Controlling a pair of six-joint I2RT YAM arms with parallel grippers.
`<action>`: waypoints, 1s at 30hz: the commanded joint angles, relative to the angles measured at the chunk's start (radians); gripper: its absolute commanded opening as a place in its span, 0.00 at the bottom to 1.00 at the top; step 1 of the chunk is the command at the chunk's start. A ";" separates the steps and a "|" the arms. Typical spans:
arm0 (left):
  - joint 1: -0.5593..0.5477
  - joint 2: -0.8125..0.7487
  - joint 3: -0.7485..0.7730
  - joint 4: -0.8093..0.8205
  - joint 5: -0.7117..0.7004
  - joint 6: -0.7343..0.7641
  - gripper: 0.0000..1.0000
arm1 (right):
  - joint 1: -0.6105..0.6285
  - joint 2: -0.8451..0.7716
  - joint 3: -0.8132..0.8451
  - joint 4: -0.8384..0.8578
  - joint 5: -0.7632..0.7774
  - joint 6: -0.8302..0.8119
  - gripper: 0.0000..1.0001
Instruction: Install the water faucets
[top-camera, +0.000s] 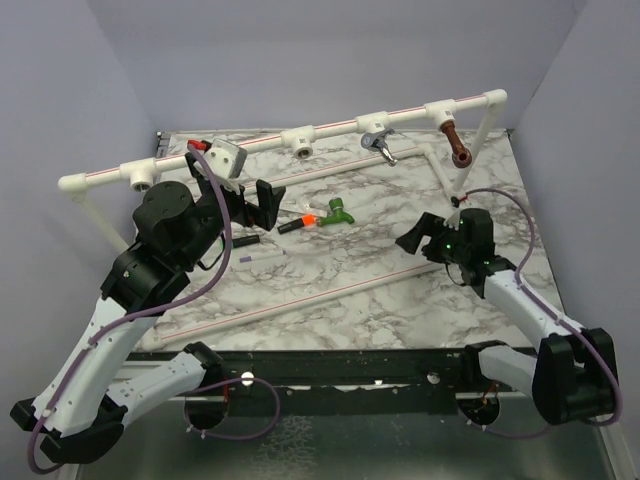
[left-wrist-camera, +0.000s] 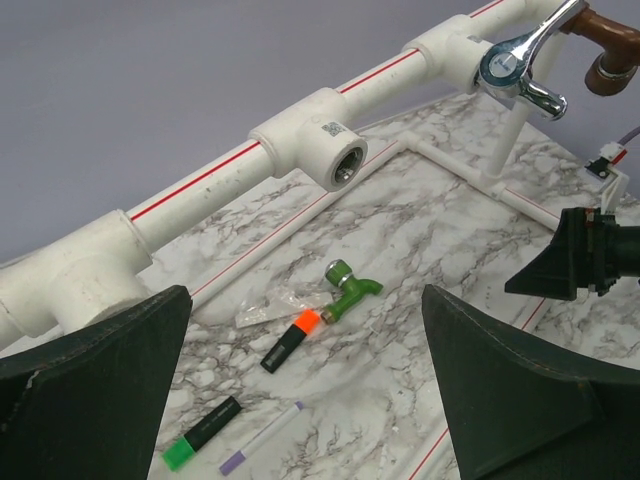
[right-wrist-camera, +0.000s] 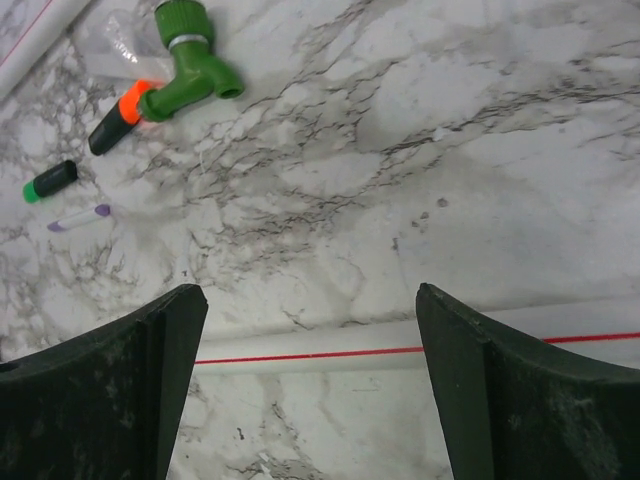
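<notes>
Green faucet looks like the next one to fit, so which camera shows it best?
Left wrist: the green faucet lies whole and unblocked, beside the orange-capped marker. The right wrist view shows it larger but clipped at the frame's top; the top view shows only a small green shape.

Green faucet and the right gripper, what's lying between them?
Nothing. The right wrist view shows only bare marble table between the open right gripper and the green faucet; the top view agrees.

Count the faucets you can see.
3. The green faucet lies on the table beside an orange-capped marker; the chrome faucet and copper-brown faucet sit on the white pipe.
</notes>
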 joint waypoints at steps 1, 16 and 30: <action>-0.004 -0.006 -0.021 -0.018 -0.039 0.016 0.99 | 0.110 0.105 0.008 0.145 0.031 0.050 0.91; -0.004 -0.023 -0.035 -0.041 -0.045 0.016 0.99 | 0.282 0.577 0.302 0.317 0.100 0.003 0.86; -0.004 -0.049 -0.050 -0.077 -0.033 -0.018 0.99 | 0.327 0.941 0.760 0.165 0.197 -0.162 0.85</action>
